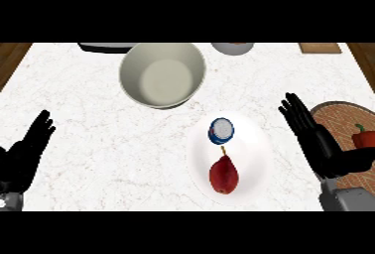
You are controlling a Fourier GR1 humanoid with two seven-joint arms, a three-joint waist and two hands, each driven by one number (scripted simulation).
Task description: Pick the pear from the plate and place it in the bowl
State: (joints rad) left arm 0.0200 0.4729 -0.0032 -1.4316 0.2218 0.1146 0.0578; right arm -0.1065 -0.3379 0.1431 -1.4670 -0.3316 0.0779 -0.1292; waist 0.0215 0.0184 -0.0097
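Red pear (223, 175) on white plate (253, 149), blue-white can (221, 130) between pear and bowl (162, 74)

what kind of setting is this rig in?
Likely a kitchen counter: a white marble-look top holding a large bowl, a white plate with a red pear and a small can, and a round wooden board at right.

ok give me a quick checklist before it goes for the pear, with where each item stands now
1. Pear lying on the white plate, in full view: ok.
2. Blue and white can shares the plate, just beyond the pear's stem, a possible snag: not ok.
3. Bowl upright with nothing in it: ok.
4. Right robot hand open, beside the plate: ok.
5. Left robot hand open at the left edge, out of the path: ok.
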